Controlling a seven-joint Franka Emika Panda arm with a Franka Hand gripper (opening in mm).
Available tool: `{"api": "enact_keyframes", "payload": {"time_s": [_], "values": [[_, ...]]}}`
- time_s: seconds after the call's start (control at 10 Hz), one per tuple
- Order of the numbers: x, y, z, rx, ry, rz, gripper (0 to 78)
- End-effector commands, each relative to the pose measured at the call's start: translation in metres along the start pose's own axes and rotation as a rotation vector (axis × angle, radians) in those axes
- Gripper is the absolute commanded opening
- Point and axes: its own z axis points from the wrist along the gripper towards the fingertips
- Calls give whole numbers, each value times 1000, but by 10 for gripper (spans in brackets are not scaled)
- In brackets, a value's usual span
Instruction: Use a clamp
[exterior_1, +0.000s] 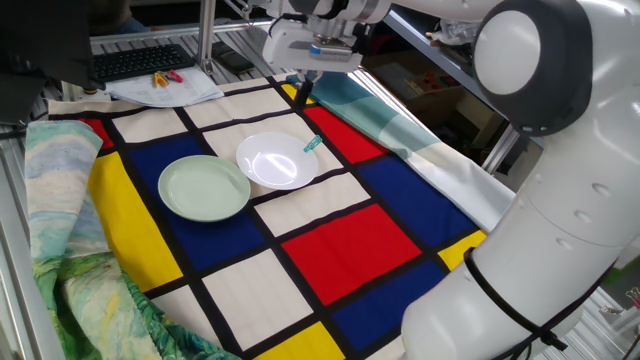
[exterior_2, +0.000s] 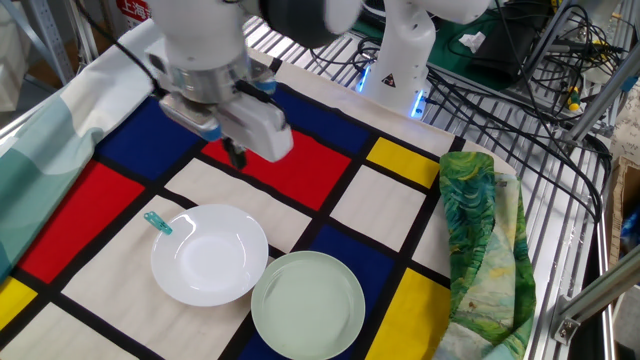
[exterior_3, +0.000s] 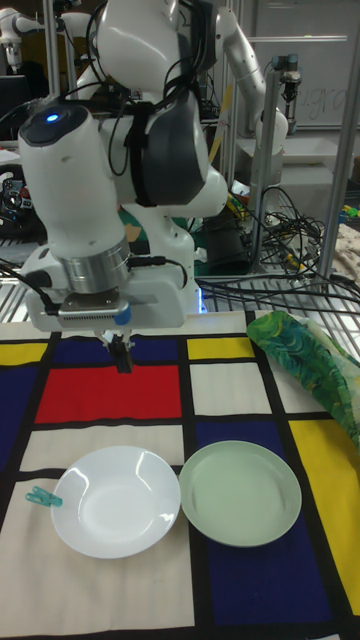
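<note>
The clamp (exterior_1: 312, 144) (exterior_2: 157, 222) (exterior_3: 40, 496) is a small teal clip clipped onto the rim of the white plate (exterior_1: 275, 160) (exterior_2: 208, 255) (exterior_3: 115, 500), sticking out over the chequered cloth. My gripper (exterior_1: 303, 97) (exterior_2: 236, 158) (exterior_3: 122, 358) hangs above the cloth beyond that plate, over the edge of a red square, well apart from the clamp. Its dark fingers point down and sit close together with nothing between them. A pale green plate (exterior_1: 203, 187) (exterior_2: 307, 305) (exterior_3: 240, 493) lies beside the white one.
A green painted cloth (exterior_2: 480, 230) (exterior_3: 305, 360) is bunched at one table edge, and a pale teal cloth (exterior_1: 380, 115) lies along another. Papers with small red-and-yellow items (exterior_1: 165, 78) and a keyboard (exterior_1: 140, 62) lie past the far corner. Cables (exterior_2: 520, 60) run behind the robot base.
</note>
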Motion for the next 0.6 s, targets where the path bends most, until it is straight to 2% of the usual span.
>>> {"api": "enact_keyframes", "payload": {"time_s": [0.1,0.2,0.4,0.5,0.6], "values": [[-18,-43,7,-7,-7,-103,0],[-23,-61,10,-8,-9,-136,0],[-27,-88,14,-14,-8,-177,0],[-28,-99,17,-22,-8,-194,0],[-29,-101,18,-23,-9,-196,0]]}}
